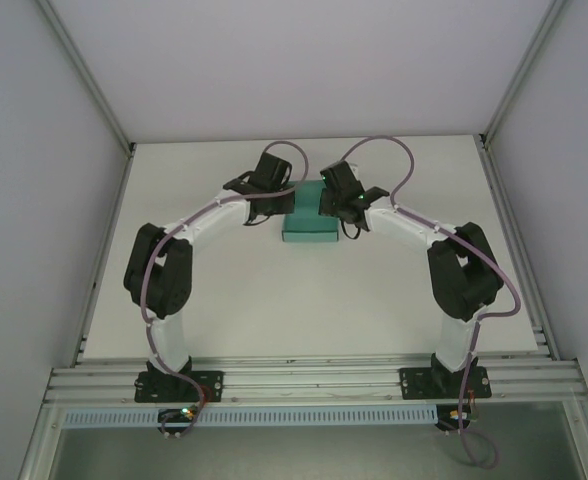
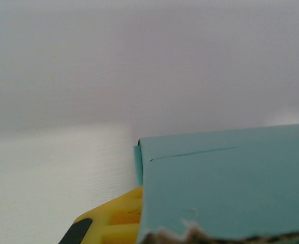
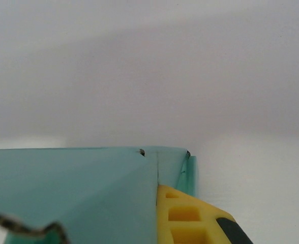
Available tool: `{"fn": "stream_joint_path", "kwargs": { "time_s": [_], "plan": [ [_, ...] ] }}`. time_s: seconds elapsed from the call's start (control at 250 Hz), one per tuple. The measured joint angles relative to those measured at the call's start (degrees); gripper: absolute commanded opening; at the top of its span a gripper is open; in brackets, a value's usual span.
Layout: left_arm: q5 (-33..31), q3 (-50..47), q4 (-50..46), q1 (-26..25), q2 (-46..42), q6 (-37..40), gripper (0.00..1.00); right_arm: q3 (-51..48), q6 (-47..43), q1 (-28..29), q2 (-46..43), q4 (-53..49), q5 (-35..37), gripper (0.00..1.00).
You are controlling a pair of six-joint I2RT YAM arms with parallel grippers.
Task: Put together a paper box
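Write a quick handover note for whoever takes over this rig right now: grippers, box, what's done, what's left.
Left gripper: at the left end of the paper box, one yellow finger against the card; whether it clamps is hidden.
Right gripper: same at the right end, its yellow finger beside a folded corner.
Box: mid table, between both grippers.
Done: card looks folded into box shape.
Left: probably closing flaps; check before release.

Teal paper box (image 3: pixel 88 188) against yellow fingers (image 3: pixel 190 218)
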Motion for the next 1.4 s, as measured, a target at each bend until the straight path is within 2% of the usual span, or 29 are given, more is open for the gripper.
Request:
{"fn": "stream_joint_path", "kwargs": {
  "time_s": [0.299, 0.395, 0.587, 0.667, 0.695, 0.703, 1.026, 1.094, 1.222, 1.302, 1.402],
  "plan": [
    [-0.2, -7.2, 5.9, -0.9, -2.6, -1.2, 0.00, -11.6, -0.7, 1.3, -3.5, 11.0, -0.1, 0.00],
    [0.1, -11.2, 8.3, -1.7, -5.1, -0.9, 0.23, -15.8, -1.9, 1.6, -5.7, 14.8, -0.1, 0.00],
    [2.7, -18.4, 10.2, -3.6, -10.1, -1.3, 0.60, -24.2, -5.9, 3.5, -9.5, 23.4, 0.2, 0.00],
    [3.1, -20.5, 10.0, -4.0, -12.8, -0.9, 0.82, -27.2, -7.3, 4.4, -10.5, 27.1, 0.3, 0.00],
    [3.1, -20.9, 9.9, -4.1, -13.8, -1.1, 0.98, -27.9, -7.7, 4.7, -10.7, 28.2, 0.4, 0.00],
    [3.2, -21.0, 9.9, -4.1, -14.1, -0.9, 0.99, -28.1, -7.7, 4.7, -10.7, 28.5, 0.4, 0.00],
    [2.0, -21.9, 4.5, -3.6, -25.5, -4.8, 1.00, -34.8, -11.1, 7.3, -11.6, 39.1, 3.8, 0.00],
    [2.6, -22.9, 3.6, -1.7, -27.9, -7.5, 1.00, -36.0, -12.2, 7.9, -12.0, 40.6, 4.0, 0.00],
    [5.4, -26.4, 3.9, 4.8, -31.6, -13.4, 1.00, -37.5, -13.9, 9.6, -12.0, 43.3, 4.9, 0.01],
    [6.6, -27.3, 3.8, 7.8, -31.2, -16.3, 1.00, -37.8, -14.1, 10.6, -11.9, 44.1, 5.5, 0.01],
    [9.4, -27.4, 4.1, 8.8, -29.1, -19.0, 1.00, -38.1, -14.1, 11.3, -11.4, 45.3, 6.8, 0.02]
  ]
}}
